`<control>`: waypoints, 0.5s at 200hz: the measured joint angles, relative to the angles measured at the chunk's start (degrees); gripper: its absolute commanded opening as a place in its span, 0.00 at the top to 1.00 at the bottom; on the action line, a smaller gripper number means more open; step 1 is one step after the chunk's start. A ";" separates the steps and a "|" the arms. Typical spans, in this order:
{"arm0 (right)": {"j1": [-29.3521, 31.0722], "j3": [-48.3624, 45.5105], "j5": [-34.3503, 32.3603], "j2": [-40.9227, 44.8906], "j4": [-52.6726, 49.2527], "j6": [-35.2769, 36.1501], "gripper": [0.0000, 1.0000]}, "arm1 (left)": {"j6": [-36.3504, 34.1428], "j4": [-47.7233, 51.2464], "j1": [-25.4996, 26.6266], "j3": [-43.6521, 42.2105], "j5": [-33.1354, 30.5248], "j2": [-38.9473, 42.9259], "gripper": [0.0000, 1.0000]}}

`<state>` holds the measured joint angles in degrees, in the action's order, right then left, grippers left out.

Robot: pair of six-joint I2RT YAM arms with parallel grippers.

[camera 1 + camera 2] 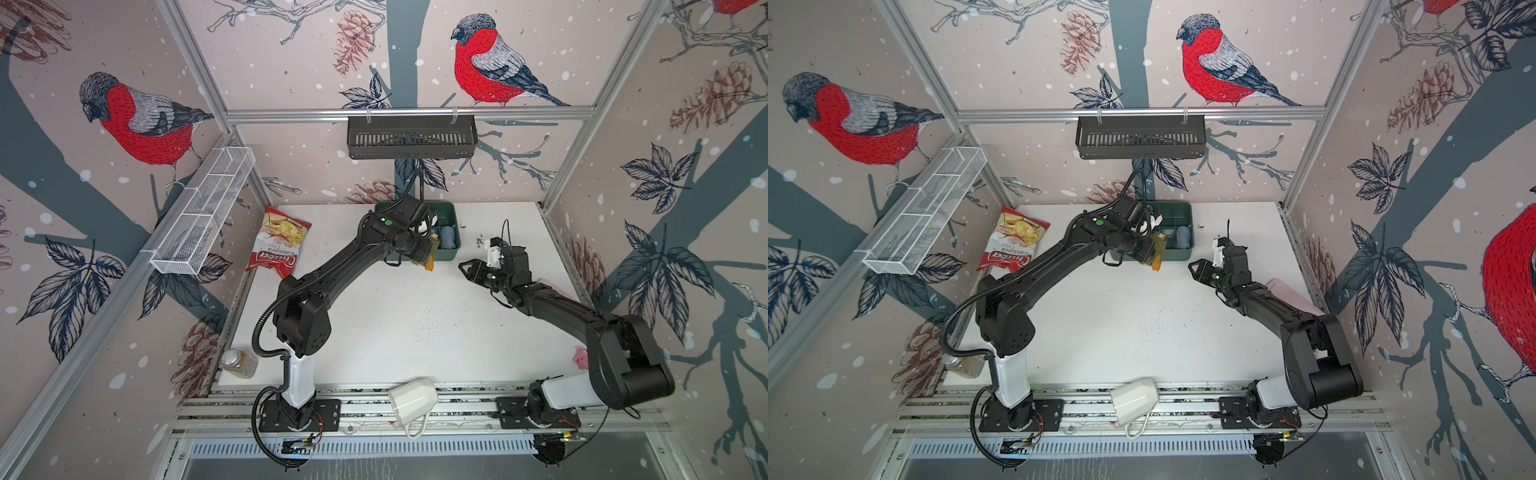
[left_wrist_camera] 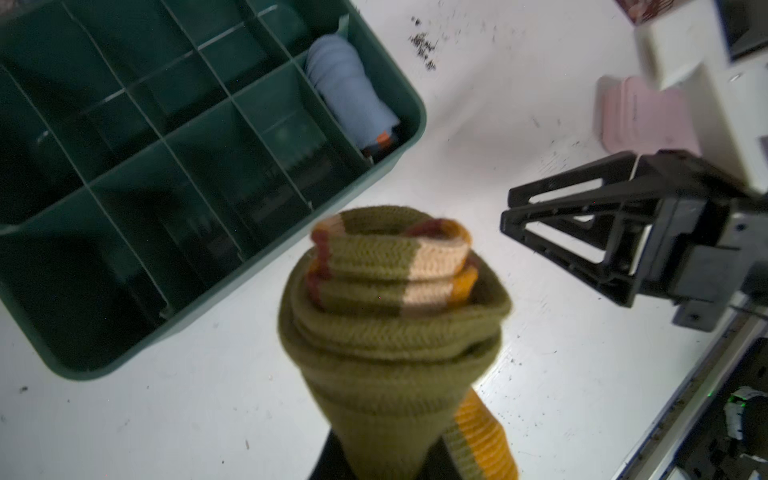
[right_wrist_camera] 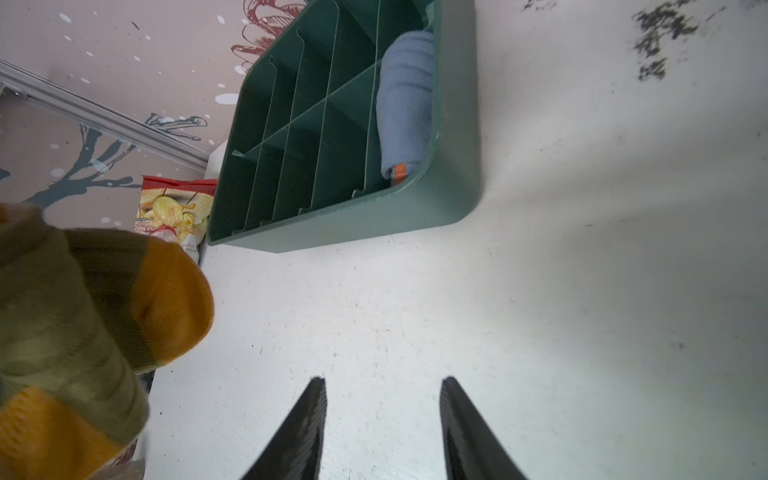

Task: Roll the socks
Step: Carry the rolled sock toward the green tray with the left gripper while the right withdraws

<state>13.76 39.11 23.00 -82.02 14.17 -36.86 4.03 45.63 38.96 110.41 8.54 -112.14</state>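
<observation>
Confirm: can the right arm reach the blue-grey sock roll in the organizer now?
Probably yes. The right gripper is open and empty, with bare table between it and the green organizer; the blue-grey sock roll lies in the end compartment nearest it. The left gripper, holding the socks, hangs clear.

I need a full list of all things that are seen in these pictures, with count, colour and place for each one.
table: one, white.
socks: one roll, olive-green with cream, brown, orange stripes, held aloft, back middle.
tray: one, dark green, divided, table's back.
sock roll: one, blue-grey, tray's right end compartment.
chips bag: one, red and white, table's back left.
mesh basket: one, white, left wall.
slotted basket: one, black, back rail.
jar: one, clear, brownish contents, front left corner.
mug: one, white, on its side, front rail.
pink object: one, pale pink, table's right edge.
left gripper: one, black, shut on the socks.
right gripper: one, black, open, empty.
</observation>
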 measured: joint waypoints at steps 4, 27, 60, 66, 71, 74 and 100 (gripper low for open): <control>-0.17 0.04 0.02 0.15 -0.07 0.00 0.54 | -0.04 0.04 -0.20 1.60 0.46 -0.81 1.00; -0.68 0.42 0.66 0.52 -0.42 -0.02 0.54 | -0.13 -0.50 -2.03 8.70 5.29 -5.14 1.00; -1.18 0.57 1.09 1.27 -0.59 -0.04 0.54 | 0.68 -5.03 -7.17 12.50 17.35 -10.43 1.00; -1.36 0.57 1.11 1.42 -0.66 -0.04 0.54 | 1.05 -6.03 -8.09 12.63 19.34 -11.26 1.00; -1.55 0.57 1.18 1.60 -0.72 -0.02 0.54 | 1.99 -6.84 -8.68 12.76 20.87 -11.96 1.00; -1.66 0.57 1.20 1.68 -0.76 -0.02 0.54 | 2.21 -7.30 -8.96 12.87 21.62 -12.31 1.00; -2.60 0.66 1.36 2.23 -1.05 0.02 0.54 | 3.58 -9.77 -10.62 15.28 27.12 -15.82 1.00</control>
<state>11.16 39.77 24.36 -79.79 13.13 -36.84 7.62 35.86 28.34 125.69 35.66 -127.96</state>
